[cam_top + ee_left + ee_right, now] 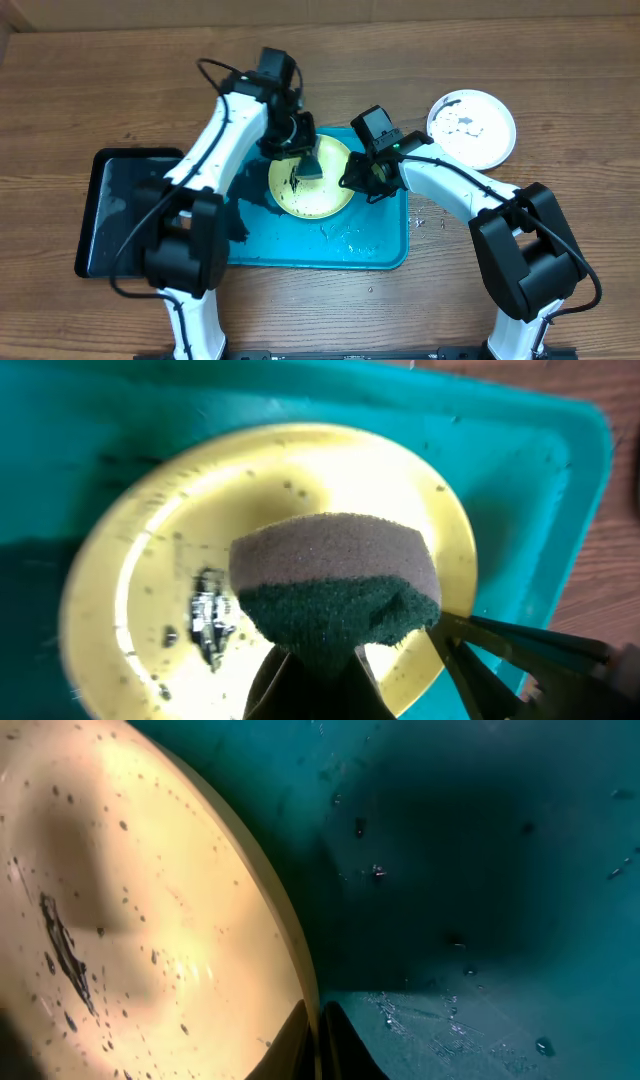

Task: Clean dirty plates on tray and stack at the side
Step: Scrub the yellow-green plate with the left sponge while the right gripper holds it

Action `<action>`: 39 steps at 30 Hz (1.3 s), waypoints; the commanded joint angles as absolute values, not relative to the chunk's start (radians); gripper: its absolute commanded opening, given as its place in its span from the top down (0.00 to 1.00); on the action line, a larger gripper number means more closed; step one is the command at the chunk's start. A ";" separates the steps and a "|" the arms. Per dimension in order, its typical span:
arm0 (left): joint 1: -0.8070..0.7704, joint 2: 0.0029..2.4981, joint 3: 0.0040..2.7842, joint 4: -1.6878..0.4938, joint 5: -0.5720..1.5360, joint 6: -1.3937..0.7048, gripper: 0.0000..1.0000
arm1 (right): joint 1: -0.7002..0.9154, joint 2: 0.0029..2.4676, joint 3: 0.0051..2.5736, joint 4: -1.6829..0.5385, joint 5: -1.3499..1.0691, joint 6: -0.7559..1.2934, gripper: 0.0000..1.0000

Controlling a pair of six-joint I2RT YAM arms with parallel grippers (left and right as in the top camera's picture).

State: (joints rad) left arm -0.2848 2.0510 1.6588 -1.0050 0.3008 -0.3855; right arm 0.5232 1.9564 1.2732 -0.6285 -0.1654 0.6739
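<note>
Two plates are in plain view. The yellow-green plate (310, 180) lies on the teal tray (380, 250) at the middle of the overhead frame. A white plate (472, 128) sits off the tray on the bench (560, 60) at upper right, its face flecked with black. The left hand (305, 685) holds a sponge (335, 580) raised, green scouring side up, over the plate's centre and just right of a black smear (208, 622). The right hand (318, 1042) pinches the plate's right rim, one finger on either side of the edge. The plate looks like thin plastic, so probably light and stiff enough to scrub, though springy at the lip. Droplets bead on it and on the tray floor, so it is likely slick and apt to skate under the sponge. The raised rim looks like the only real purchase, and a pinch opposite the scrubbing side seems the sound hold. Much is hidden. No third plate shows, and whether one lies beneath the white plate cannot be told. The sponge covers part of the plate's centre, and the left hand's fingers are cut off at the bottom of its wrist view. Dark blades at that view's lower right may be the right hand, but blur leaves this uncertain. The right wrist view shows only a slice of plate and tray. A black tray (115, 215) at far left is partly hidden by the left arm.
</note>
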 commanded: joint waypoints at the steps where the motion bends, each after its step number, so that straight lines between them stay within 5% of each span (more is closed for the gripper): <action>1: -0.310 2.102 1.657 -1.003 0.316 -0.406 0.96 | 0.520 1.961 1.270 -0.621 -0.150 0.689 0.95; 6: -0.337 2.169 1.657 -1.009 0.276 -0.407 0.96 | 0.520 1.961 1.270 -0.621 -0.150 0.688 0.95; 26: -0.332 2.260 1.672 -1.142 -0.596 -0.508 0.96 | 0.520 1.961 1.270 -0.629 -0.126 0.681 0.96; 32: -0.333 2.260 1.727 -1.162 -0.456 -0.517 0.96 | 0.520 1.961 1.270 -0.630 -0.125 0.682 0.96; 39: -0.332 2.255 1.790 -1.131 0.140 -0.238 0.96 | 0.520 1.961 1.270 -0.629 -0.132 0.686 0.96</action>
State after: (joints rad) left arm -0.3428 2.2330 1.7496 -1.1503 -0.1894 -0.3973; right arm 0.5301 1.9572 1.2762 -0.6197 -0.1829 0.6807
